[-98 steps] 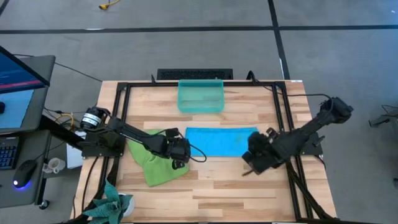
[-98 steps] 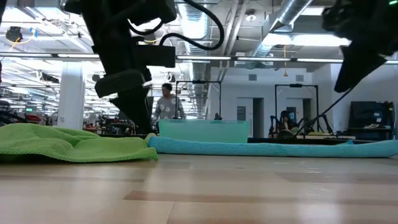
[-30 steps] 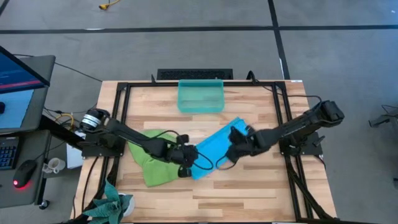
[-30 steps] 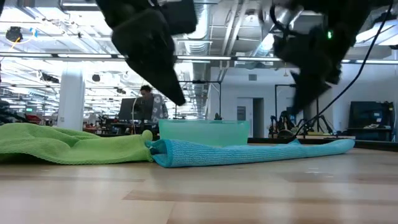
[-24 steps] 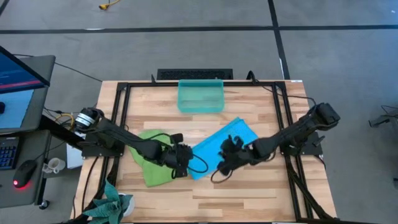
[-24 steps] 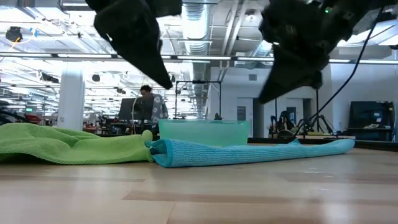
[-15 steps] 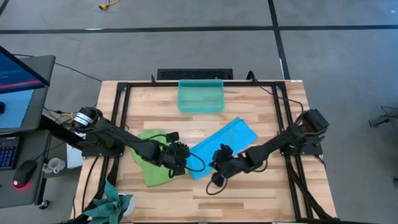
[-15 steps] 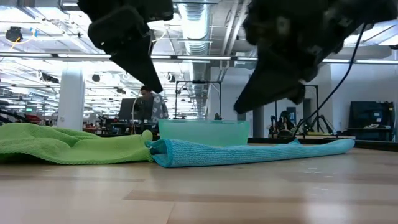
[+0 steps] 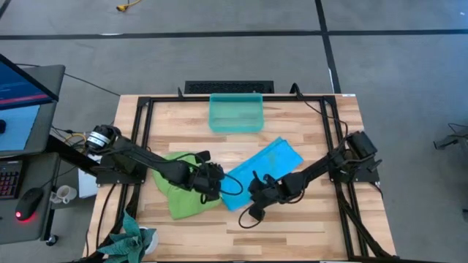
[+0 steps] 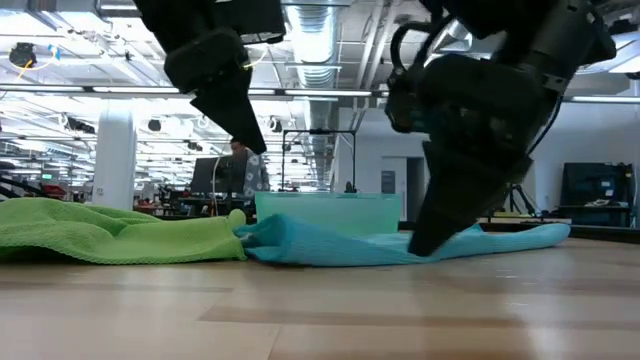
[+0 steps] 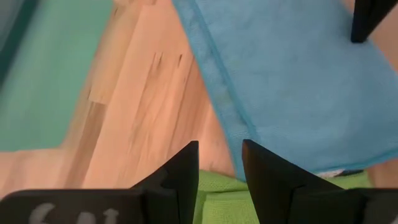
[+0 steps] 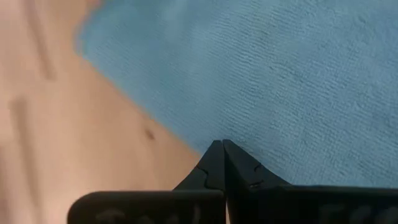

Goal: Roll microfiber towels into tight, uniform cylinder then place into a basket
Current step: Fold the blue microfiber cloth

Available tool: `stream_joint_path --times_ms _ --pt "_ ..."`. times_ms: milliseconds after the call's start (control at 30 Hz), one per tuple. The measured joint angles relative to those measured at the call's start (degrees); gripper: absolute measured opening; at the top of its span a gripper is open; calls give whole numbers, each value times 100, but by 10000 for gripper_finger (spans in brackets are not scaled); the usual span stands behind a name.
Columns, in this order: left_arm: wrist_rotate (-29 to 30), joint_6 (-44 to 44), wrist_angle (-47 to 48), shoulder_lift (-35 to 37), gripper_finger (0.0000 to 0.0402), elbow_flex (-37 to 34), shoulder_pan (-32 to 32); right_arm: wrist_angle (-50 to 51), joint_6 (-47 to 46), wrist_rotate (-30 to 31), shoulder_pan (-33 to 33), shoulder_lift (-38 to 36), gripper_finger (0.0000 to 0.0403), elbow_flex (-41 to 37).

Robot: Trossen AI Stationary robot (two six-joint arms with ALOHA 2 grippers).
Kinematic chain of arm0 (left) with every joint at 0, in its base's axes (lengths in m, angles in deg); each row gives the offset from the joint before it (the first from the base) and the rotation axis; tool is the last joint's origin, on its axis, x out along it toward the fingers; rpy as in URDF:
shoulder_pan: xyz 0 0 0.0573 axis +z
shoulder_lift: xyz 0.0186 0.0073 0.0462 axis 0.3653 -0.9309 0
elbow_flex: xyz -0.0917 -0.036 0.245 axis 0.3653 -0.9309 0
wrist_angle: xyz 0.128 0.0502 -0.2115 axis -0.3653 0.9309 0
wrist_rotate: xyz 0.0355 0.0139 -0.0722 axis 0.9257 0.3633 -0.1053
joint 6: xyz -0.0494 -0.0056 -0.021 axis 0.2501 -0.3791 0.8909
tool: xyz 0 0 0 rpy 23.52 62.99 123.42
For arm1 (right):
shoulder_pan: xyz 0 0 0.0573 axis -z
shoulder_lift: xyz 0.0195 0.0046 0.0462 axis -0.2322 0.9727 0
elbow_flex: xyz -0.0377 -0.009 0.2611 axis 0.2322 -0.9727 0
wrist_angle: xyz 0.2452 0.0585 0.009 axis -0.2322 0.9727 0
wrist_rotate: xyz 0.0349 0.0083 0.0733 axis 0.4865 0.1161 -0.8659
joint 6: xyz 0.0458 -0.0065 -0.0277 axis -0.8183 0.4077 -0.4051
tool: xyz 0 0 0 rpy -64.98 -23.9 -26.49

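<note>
The blue towel lay diagonally, its near corner between the right hand, pressed together, and the part-spread, empty left hand.

Left claw covers the spot where the lime green microfibre towel meets the sky blue microfibre towel in the high view, but the left wrist view shows that spot. Right claw hides the blue towel's edge nearest the bench's front edge. In the low view the translucent teal plastic basket is partly screened by the blue towel. Wrist views crop both towels at their edges.
</note>
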Motion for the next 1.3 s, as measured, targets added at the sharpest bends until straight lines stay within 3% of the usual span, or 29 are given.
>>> stream_joint_path --times_ms 467,800,967,1200,1300 --pt "-2 55 -20 0 116 0 125 1338 -713 -798 -1103 -423 16 -13" --pt "-5 -1 -78 -1 116 0 177 2822 -2896 -486 -2157 -565 19 11" --pt "-7 -6 -83 -2 116 0 256 3153 -3442 -409 -2509 -702 23 -23" --pt "-11 -6 -90 -2 116 2 302 3485 -3526 640 -2868 -1299 12 -18" --pt "-13 -8 -122 -2 116 2 302 4019 -3345 1393 -2801 -1644 12 -14"
